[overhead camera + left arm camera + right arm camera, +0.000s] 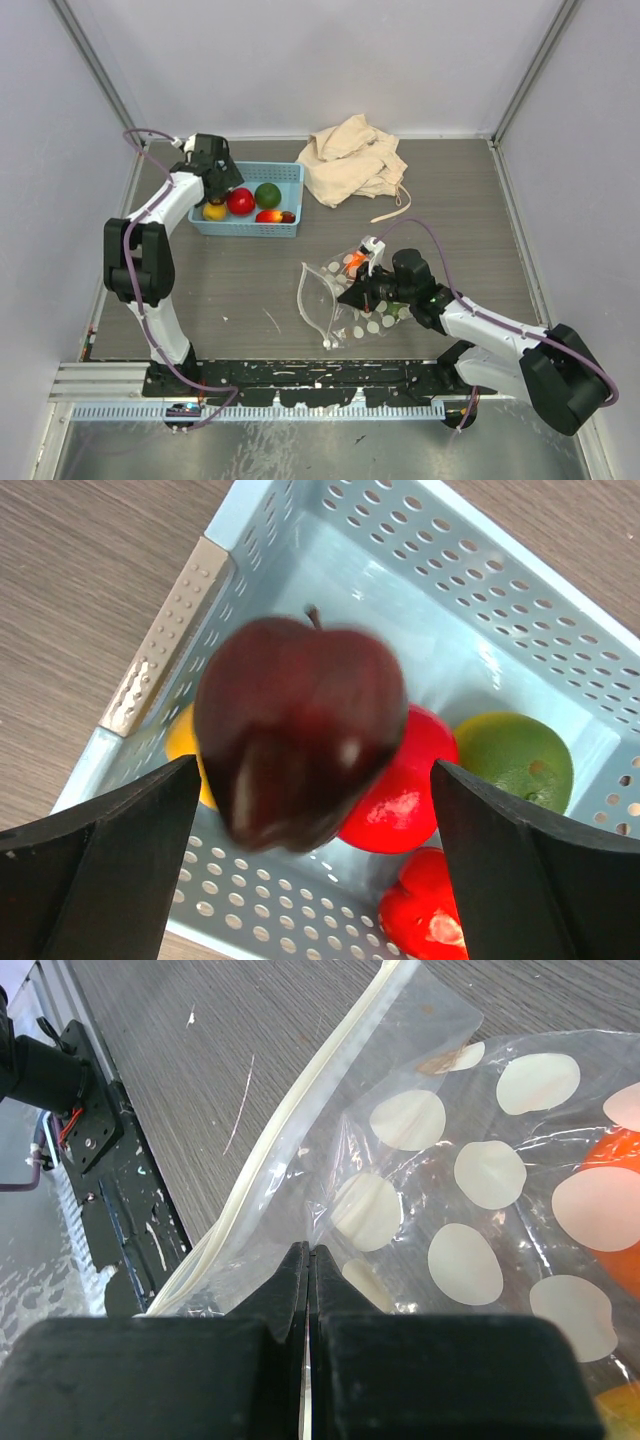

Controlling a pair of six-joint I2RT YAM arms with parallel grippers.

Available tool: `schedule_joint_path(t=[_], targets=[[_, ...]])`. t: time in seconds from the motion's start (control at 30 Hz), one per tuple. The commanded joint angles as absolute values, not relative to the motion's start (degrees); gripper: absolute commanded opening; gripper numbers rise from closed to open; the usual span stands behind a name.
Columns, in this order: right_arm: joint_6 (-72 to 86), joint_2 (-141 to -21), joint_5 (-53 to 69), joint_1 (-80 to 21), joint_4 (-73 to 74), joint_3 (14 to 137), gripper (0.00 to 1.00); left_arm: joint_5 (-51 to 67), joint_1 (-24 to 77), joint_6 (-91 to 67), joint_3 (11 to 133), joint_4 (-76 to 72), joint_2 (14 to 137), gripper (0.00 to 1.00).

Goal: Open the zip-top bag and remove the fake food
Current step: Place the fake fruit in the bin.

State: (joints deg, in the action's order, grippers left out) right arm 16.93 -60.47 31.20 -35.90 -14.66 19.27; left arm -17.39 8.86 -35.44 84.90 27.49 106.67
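Left tool (224, 187) spread wide over the blue basket (520, 590) — a dark maroon apple (300, 740), blurred, sits between its fingers. Right tool (308, 1256) pinched tight on the zip-top bag (480, 1175), flat on the desk (250, 280) — orange fruit (622, 1160) inside.

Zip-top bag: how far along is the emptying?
Done: the zip-top bag looks open at the mouth, and several fake fruits lie in the blue basket. In hand: the left gripper stands open over the basket, a maroon apple blurred between its jaws, apparently dropping; the right gripper is shut on the bag's plastic. Left: at least an orange piece inside the bag.
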Motion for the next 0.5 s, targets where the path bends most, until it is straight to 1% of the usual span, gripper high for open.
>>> schedule_joint_path(t=[0.0,0.17,0.27,0.33,0.47], targets=[[17.3,-60.9,32.1,-36.0,-18.2,19.8,0.01,-20.0,8.6,-33.7,87.7,27.5,105.8,0.98],[17.1,-61.1,31.9,-36.0,-18.2,19.9,0.01,-18.3,8.6,-32.6,85.9,25.4,101.3,0.98],[17.1,-61.0,31.9,-36.0,-18.5,19.9,0.01,-14.6,8.4,-31.9,79.3,20.3,94.6,0.98],[17.1,-60.6,32.1,-36.0,-18.6,20.0,0.01,-7.2,7.8,-31.4,72.7,13.8,89.1,0.98],[16.9,-59.2,32.3,-36.0,-18.6,19.9,0.01,11.9,6.8,-33.3,58.1,-0.1,78.3,0.98]])
